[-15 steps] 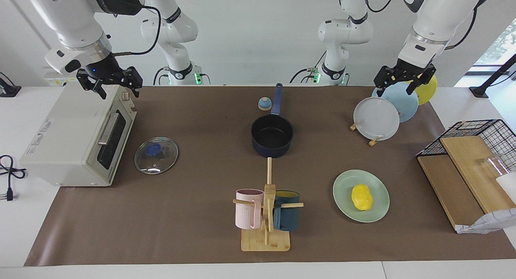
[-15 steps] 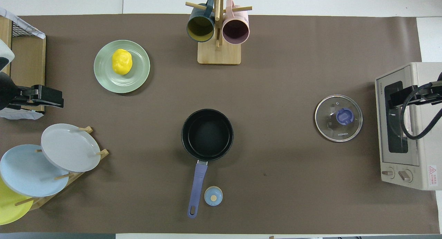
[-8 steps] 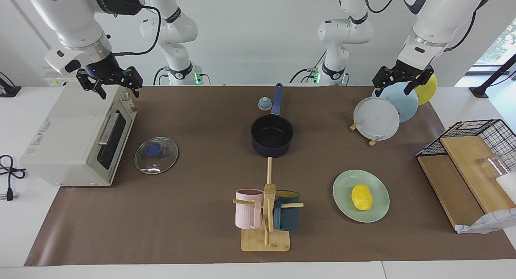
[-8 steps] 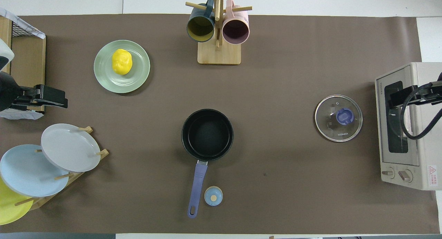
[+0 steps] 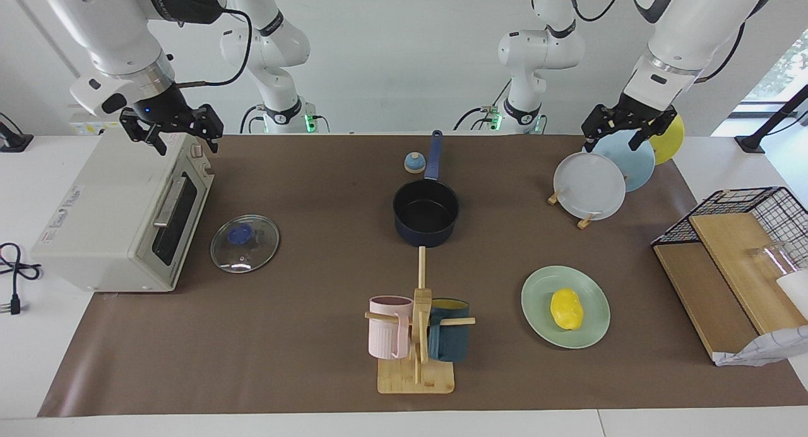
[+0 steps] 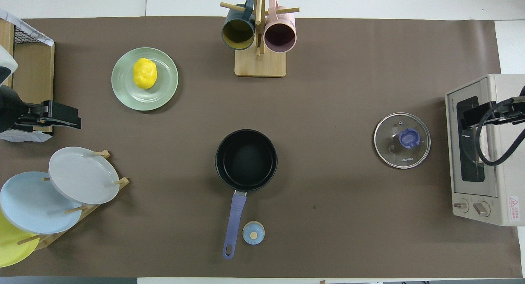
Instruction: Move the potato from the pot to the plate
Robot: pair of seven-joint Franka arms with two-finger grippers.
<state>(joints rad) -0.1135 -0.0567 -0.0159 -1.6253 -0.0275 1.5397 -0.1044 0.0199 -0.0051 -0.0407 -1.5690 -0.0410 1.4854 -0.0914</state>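
From my station I see the small bright yellow lumpy toy potato (image 5: 566,309) lying on the round pale mint-green plate with the ridged rim (image 5: 593,333), a little off the plate's centre, and the dark navy-blue round saucepan with the black inside and long blue handle (image 5: 426,213) standing empty at mid-table, so I judge the transfer done. My left gripper (image 5: 628,126) hangs raised over the wooden rack of upright plates (image 5: 590,185); its dark fingers (image 5: 647,136) look spread and hold nothing. The potato sits well apart from it, down on the table and farther out from the robots. My right gripper (image 5: 172,129) waits over the top of the cream-white toaster oven (image 5: 120,209), fingers apart and empty, with the pot and plate well off toward the other arm's end. If I had to take the potato again, I would expect it to be light and hard-skinned, probably smooth plastic and a bit slippery, with bumps that could make it roll between flat pads. I would come straight down and close across its narrow waist, fingers either side of the short axis, gently, so as not to knock the plate, which looks light enough to slide on the brown table mat (image 5: 315,336).
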